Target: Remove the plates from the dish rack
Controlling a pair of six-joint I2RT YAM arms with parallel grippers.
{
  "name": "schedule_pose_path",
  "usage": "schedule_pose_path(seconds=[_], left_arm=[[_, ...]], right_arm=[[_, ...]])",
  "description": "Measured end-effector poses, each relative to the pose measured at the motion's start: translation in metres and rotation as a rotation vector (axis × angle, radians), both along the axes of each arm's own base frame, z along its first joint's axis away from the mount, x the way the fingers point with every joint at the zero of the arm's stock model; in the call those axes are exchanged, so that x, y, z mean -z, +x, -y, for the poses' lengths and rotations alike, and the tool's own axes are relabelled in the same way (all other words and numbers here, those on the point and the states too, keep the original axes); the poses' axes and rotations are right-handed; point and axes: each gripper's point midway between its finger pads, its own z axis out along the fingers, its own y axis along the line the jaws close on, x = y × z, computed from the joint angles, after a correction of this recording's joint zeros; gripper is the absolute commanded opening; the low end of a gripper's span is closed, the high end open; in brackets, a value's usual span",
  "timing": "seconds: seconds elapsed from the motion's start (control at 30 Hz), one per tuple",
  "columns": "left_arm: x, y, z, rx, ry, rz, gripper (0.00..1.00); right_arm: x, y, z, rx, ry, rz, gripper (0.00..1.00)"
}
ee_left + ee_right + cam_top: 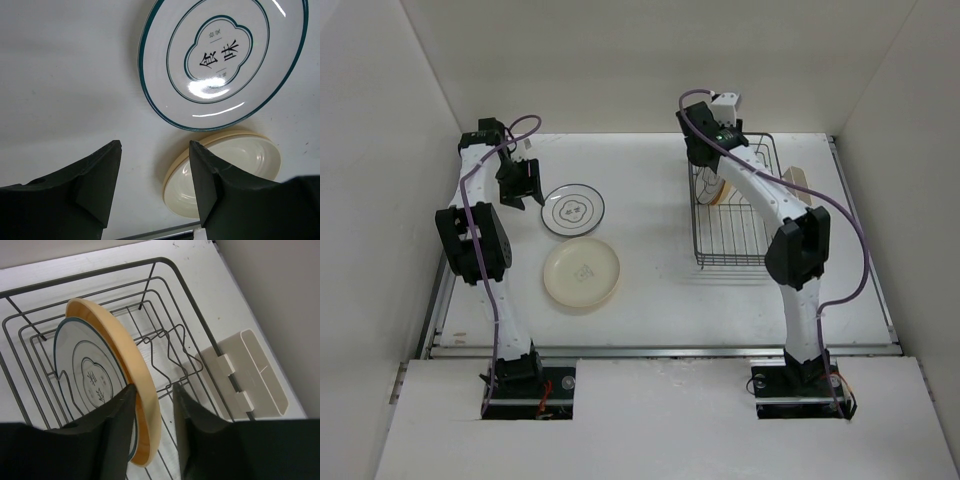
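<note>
The dark wire dish rack (732, 264) stands at the back right. In it a tan plate (116, 345) stands on edge, with a white dark-rimmed plate (82, 372) just left of it; both show in the top view (722, 190). My right gripper (153, 386) is open, its fingers astride the tan plate's rim, the right finger clear of it. On the table lie a white dark-rimmed plate (573, 210) and a pale tan plate (582, 272). My left gripper (155, 143) is open and empty, above bare table just left of these two plates (220, 55).
A beige holder (250, 370) is clipped to the rack's right side, next to the right wall. Upright wire prongs (167, 352) stand to the right of the tan plate. White walls close in the table on three sides.
</note>
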Motion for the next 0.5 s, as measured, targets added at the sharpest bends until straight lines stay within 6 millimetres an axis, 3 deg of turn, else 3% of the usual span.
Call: schedule_pose_path(seconds=[0.13,0.23,0.27,0.37,0.5], left_arm=[[0.0003,-0.0003,-0.0001,0.0,0.001,-0.001,0.54],[0.0004,-0.0004,-0.0001,0.0,0.0,-0.002,0.54],[0.0002,-0.0003,-0.0001,0.0,0.001,-0.001,0.54],[0.0004,-0.0004,-0.0001,0.0,0.0,-0.002,0.54],[0.0003,-0.0003,-0.0007,-0.001,0.004,-0.001,0.54]], right_arm=[[0.0027,0.0069,-0.002,-0.007,-0.018,0.003,0.15],[0.0033,0.0092,-0.0015,-0.009,-0.053,-0.006,0.1],[0.0029,0.009,-0.0015,-0.013,-0.059,-0.01,0.15],[0.0029,0.0097,-0.0017,-0.017,-0.066,-0.013,0.42],[0.004,0.0101,0.0026,-0.007,-0.08,-0.018,0.42]])
